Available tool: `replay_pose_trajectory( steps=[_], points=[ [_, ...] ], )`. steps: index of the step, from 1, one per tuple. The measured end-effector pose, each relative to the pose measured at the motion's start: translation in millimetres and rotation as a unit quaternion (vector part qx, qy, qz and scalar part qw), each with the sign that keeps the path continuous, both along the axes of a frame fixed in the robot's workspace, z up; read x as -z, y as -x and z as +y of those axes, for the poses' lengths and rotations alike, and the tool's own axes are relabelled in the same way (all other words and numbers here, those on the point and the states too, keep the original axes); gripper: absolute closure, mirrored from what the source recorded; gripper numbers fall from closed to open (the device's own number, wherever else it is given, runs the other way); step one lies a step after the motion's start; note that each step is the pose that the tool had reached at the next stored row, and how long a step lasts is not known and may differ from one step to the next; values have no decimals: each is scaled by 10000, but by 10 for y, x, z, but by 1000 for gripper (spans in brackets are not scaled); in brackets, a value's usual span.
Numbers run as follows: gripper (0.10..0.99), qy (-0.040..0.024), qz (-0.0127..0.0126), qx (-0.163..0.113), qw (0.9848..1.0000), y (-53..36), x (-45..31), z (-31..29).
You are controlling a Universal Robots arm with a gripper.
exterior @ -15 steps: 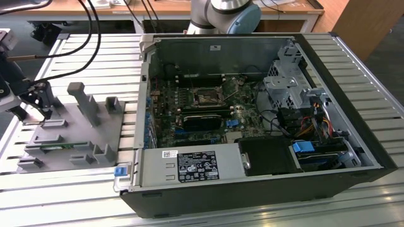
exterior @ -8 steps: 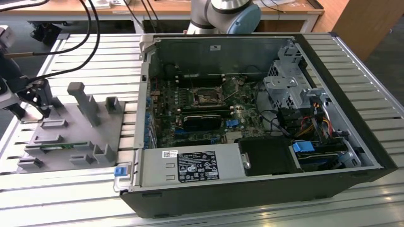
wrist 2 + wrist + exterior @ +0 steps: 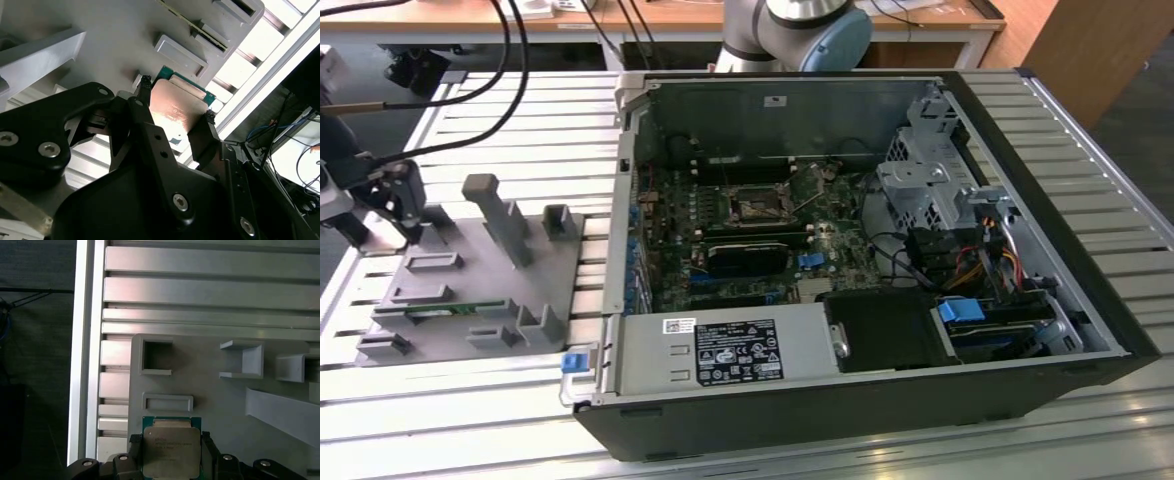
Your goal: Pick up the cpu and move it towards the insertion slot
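cpu: pinched by two opposite edges, silver lid facing the cam in the first wrist view, green rim showing at one end. Sits over the grey fixture plate, close to that plate's edge. It's clear of the plate, not touching.
gripper: clamped on the cpu, one black finger on each side, tips hard against its edges.
gripper pos: in the exterior view I see it at the fixture's far corner, on the exterior view's left.
insertion slot: silvery frame w/ dark centre, on the motherboard inside the open pc case, toward the case's far wall. Well apart from the cpu.
table: alu slats, carries fixture and case side by side.
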State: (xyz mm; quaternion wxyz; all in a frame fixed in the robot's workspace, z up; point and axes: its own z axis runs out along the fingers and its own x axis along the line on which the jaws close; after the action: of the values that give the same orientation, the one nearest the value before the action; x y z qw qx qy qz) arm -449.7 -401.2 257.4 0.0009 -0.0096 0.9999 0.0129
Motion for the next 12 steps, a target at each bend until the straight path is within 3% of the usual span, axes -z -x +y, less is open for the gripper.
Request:
replay_pose_trajectory(
  steps=[12],
  points=[
    [541, 0, 0, 0, 10000, 0, -129, 0]
  ],
)
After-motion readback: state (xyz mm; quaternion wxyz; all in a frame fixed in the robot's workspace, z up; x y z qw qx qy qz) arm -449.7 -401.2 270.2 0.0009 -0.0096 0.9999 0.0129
